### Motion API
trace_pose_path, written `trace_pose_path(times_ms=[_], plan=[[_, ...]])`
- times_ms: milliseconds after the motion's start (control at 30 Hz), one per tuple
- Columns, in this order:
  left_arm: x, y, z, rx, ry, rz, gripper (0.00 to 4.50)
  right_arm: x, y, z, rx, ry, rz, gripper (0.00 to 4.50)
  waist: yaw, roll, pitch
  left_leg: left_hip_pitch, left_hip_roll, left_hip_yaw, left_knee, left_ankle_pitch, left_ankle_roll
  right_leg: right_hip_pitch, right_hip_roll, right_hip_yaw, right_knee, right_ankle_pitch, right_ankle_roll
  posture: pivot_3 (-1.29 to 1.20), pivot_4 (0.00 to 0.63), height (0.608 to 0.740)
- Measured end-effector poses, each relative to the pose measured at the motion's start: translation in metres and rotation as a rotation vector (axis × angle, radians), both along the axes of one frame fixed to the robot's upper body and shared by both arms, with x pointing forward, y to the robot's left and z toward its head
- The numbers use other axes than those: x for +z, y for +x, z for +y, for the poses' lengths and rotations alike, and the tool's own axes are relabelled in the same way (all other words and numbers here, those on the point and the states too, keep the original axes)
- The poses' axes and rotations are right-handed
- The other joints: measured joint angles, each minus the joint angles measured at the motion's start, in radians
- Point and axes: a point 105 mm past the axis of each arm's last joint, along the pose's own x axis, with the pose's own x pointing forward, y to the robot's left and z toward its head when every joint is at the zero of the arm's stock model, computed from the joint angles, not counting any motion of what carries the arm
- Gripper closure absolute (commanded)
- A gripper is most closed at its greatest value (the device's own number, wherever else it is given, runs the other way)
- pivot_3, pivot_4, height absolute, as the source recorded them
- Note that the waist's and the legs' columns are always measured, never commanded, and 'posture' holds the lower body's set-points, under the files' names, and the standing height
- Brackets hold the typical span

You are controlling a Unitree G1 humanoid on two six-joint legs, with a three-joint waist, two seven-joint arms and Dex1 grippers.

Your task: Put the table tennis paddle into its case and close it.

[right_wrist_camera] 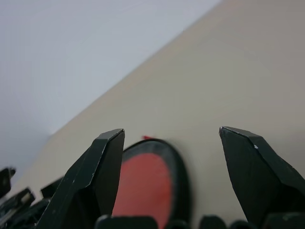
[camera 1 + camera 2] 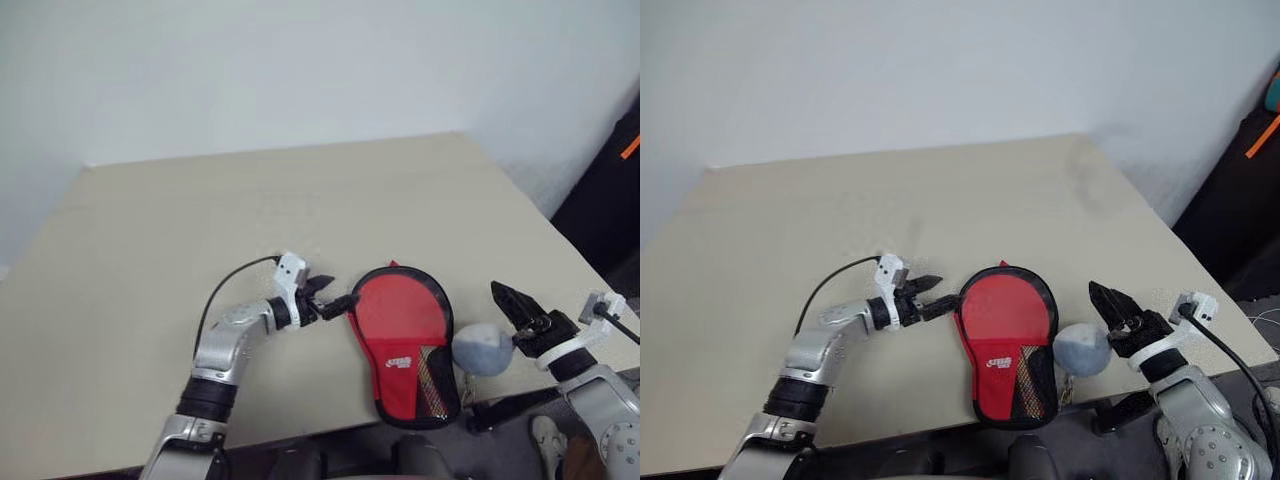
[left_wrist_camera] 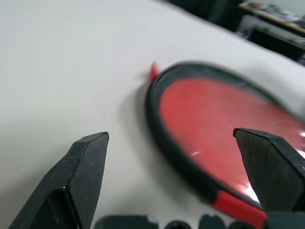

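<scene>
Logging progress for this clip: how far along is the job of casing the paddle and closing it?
Looks nearly done: the case lies flat on the table near its front edge, a red round face showing through its clear side, so the paddle seems inside. In hand: nothing; the left gripper is open beside the case's left edge, the right gripper is open and apart. Left: whether the zip is fully shut cannot be seen.

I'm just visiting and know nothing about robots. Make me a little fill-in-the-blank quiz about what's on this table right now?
1. The case lying on the table is mostly ____ in colour.
2. The pale grey ball sits beside the case, on the side of the robot's ____ claw.
3. The left claw has its fingers ____, holding nothing.

Missing words: red; right; open
</scene>
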Motion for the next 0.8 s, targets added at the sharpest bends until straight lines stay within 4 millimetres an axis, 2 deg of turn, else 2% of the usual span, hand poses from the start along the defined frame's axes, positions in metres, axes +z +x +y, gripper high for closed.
trace_pose_path(times_ms=[200,300,333,467,667,800], plan=[[0.02,-0.018,0.033,-0.024,0.018,-0.115,0.0,0.025,0.008,-0.004,0.092,-0.051,-0.089,1.07,-0.003,0.0,0.004,0.001,0.002,0.0,0.0,0.0,0.0,0.0,0.001,0.0,0.001,0.0,-0.001,0.0,0.0,0.74],[0.028,-0.025,0.049,-0.014,0.042,-0.147,0.0,0.033,0.01,0.006,0.167,-0.064,-0.118,1.07,-0.003,-0.001,0.005,0.002,0.002,0.001,0.001,0.0,0.0,0.001,0.001,0.0,0.001,-0.001,-0.002,0.0,0.0,0.74],[0.029,-0.028,0.056,-0.005,0.054,-0.15,0.0,0.032,0.01,0.011,0.197,-0.066,-0.12,0.89,-0.003,-0.001,0.005,0.002,0.002,0.001,0.001,0.0,0.0,0.001,0.001,0.0,0.001,-0.001,-0.002,0.0,0.0,0.74],[0.021,-0.044,0.081,0.027,0.11,-0.112,0.0,0.029,0.011,0.027,0.282,-0.073,-0.117,0.1,-0.003,-0.001,0.005,0.001,0.001,0.001,0.001,0.0,0.0,0.0,0.001,0.001,0.001,-0.001,-0.001,0.0,0.0,0.74],[0.008,-0.073,0.104,0.072,0.165,-0.048,0.0,0.035,0.023,0.03,0.319,-0.078,-0.143,0.1,0.001,-0.002,0.006,0.002,0.002,0.0,0.001,0.0,0.0,0.001,0.001,0.0,0.002,-0.001,-0.002,0.0,0.0,0.74],[0.001,-0.082,0.107,0.089,0.181,-0.032,0.0,0.036,0.03,0.029,0.321,-0.081,-0.153,0.1,0.0,-0.002,0.006,0.002,0.002,0.001,0.002,0.0,0.0,0.001,0.001,0.0,0.002,-0.001,-0.002,0.0,0.0,0.74]])
